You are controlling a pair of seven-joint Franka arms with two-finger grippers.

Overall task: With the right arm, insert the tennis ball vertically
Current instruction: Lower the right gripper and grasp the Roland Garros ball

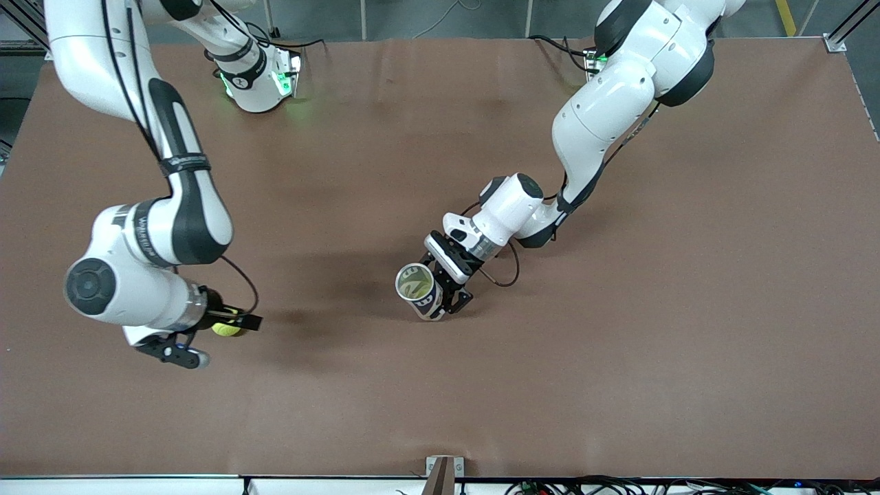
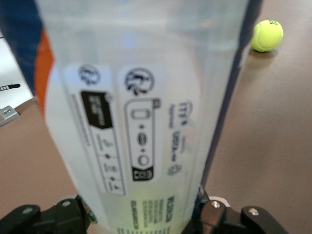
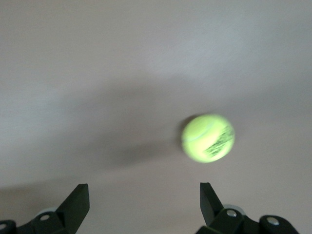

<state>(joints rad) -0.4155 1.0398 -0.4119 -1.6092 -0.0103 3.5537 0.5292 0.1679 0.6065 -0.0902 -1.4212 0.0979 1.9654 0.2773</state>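
Right tool [image 1: 206, 342]: nearest the front camera, fingers [image 3: 75, 204] spread wide and grasping nothing, high over the tabletop at the right arm's end, at about 8 o'clock in the front view.
Tennis ball [image 1: 227, 328]: yellow-green, lying on the brown tabletop [image 1: 619, 344] under the right tool, just off the gap between its fingers in the right wrist view.
Left tool [image 1: 450, 295]: clenched on the ball can [image 1: 419, 292] near the tabletop's centre.
Ball can: clear tube with a blue and orange label, tilted, its open mouth turned toward the front camera; whether its base touches the tabletop cannot be told.
Spacing: ball and can lie well apart, the ball at 9 o'clock from the can.
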